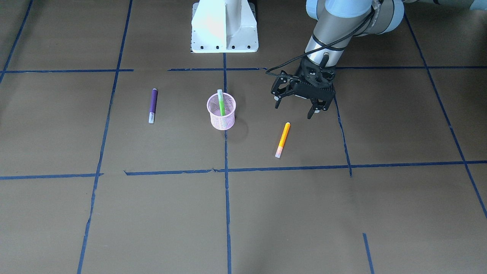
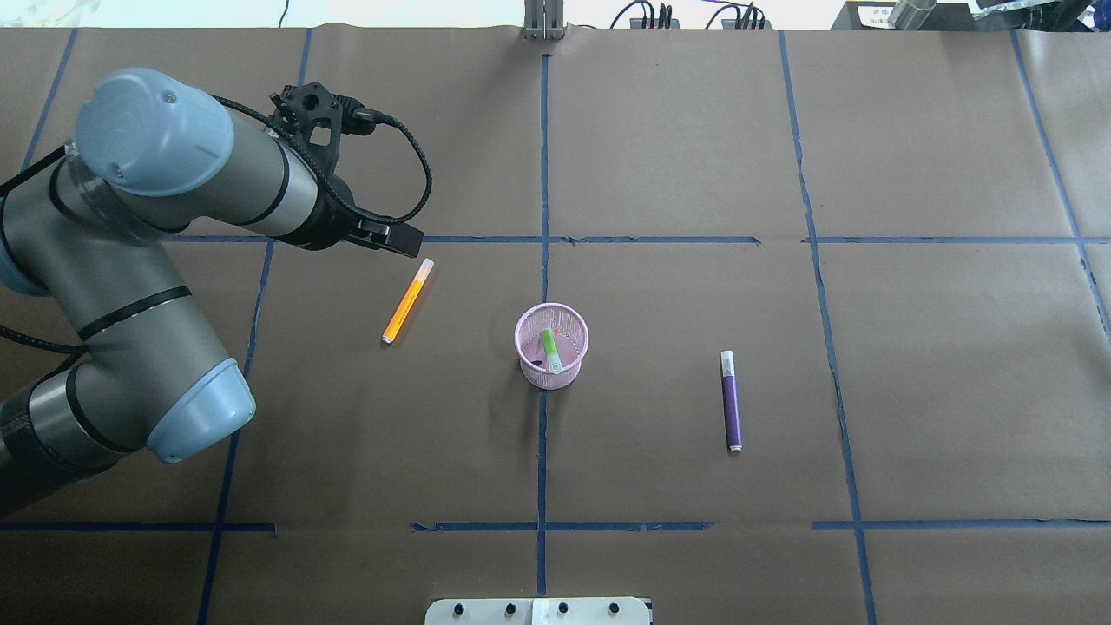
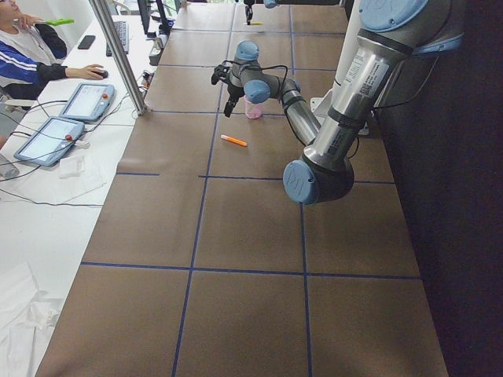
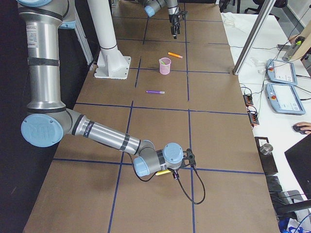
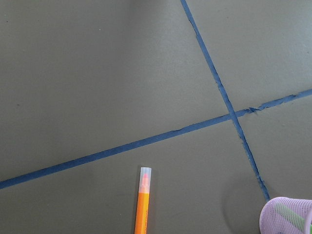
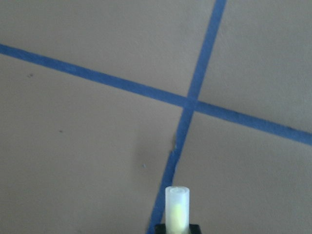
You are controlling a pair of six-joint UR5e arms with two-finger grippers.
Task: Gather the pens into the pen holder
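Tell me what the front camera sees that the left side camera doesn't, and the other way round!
Of the two, only the front-facing view shows the purple pen lying flat and the green pen standing in the holder. Of the two, only the left view shows a person and two tablets. Both show the holder, the orange pen lying flat and the left gripper, open, near it.

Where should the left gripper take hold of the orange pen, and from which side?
Grip the orange pen at mid-barrel, coming straight down with the left gripper spanning its width. It lies flat on the table, apart from the pen holder, so its slim sides are free; the middle should balance.
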